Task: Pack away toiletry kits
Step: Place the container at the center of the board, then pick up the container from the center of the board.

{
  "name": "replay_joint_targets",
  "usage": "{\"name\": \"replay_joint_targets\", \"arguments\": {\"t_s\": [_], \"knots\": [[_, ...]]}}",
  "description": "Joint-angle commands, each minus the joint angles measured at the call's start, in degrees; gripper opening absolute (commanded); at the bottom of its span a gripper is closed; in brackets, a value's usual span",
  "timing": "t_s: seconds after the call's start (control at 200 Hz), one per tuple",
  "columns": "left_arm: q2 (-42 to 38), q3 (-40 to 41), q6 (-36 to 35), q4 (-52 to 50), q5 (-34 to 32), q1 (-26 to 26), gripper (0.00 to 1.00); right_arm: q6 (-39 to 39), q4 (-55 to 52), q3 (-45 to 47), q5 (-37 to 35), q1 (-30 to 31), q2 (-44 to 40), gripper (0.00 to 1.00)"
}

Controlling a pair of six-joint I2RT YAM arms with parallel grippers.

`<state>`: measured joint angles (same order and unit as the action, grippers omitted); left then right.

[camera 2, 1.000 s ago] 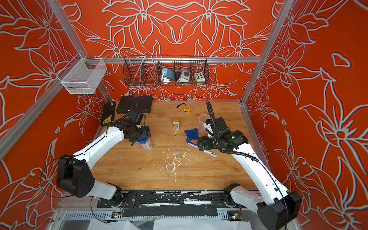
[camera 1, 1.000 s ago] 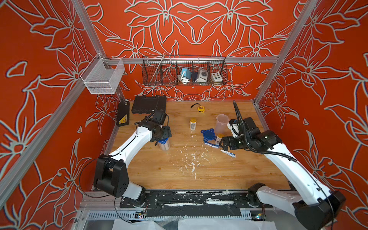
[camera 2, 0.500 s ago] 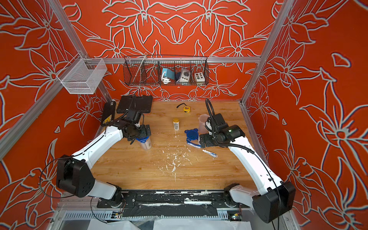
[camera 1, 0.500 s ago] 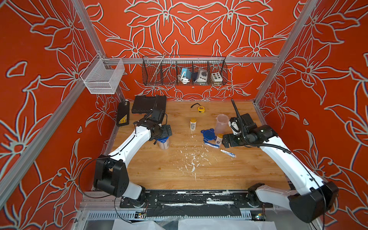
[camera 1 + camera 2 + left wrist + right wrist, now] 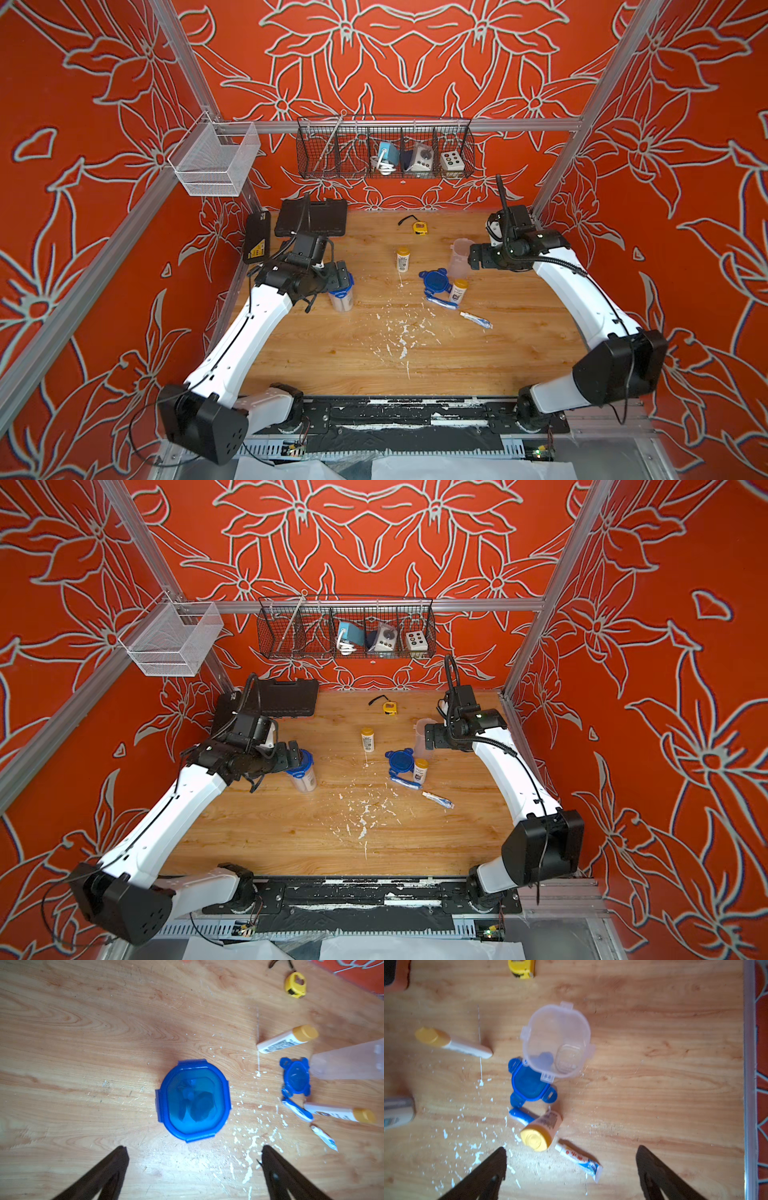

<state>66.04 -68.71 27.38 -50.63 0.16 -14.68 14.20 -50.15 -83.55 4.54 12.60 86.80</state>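
both top views are bright, even and sharp, colour fringing on the side walls (image 5: 727, 249). both wrist views are blurred; glare whitens the table (image 5: 187, 1159) beside the lidded tub (image 5: 193, 1099).

Arms: glossy white link shells (image 5: 232, 353), matte black joint housings (image 5: 619, 370), thin black cables (image 5: 561, 262) running outside; paint-chipped black base rail (image 5: 399, 411).

Setting: robot test cell in a lab, not a home. Aluminium frame (image 5: 519, 124) boxes in a wooden tabletop (image 5: 332, 353). The walls are orange floral-print panels (image 5: 415, 50). Left arm (image 5: 241, 336) and right arm (image 5: 582, 295) are mounted on a black base rail (image 5: 415, 415), bottom centre. Black wire basket (image 5: 332, 153) with control boxes hangs upper centre, and a white mesh basket (image 5: 212, 166) upper left.
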Motion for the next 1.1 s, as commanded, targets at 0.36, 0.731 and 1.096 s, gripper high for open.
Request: {"name": "replay_joint_targets", "arguments": {"t_s": [0.36, 0.731, 1.096], "knots": [[-7.42, 3.78, 5.11, 4.41, 13.16, 0.09, 0.98, 0.44, 5.50, -10.08, 2.95, -3.86, 16.60, 0.70], [-7.00, 3.37, 4.63, 7.99, 14.43, 0.09, 0.98, -0.73, 3.99, -17.00, 1.79, -4.07, 26.80, 0.40], [-4.44, 2.88, 2.11, 8.93, 13.77, 0.09, 0.98, -2.13, 1.55, -21.62, -0.35, -4.04, 27.71, 0.07]]}}
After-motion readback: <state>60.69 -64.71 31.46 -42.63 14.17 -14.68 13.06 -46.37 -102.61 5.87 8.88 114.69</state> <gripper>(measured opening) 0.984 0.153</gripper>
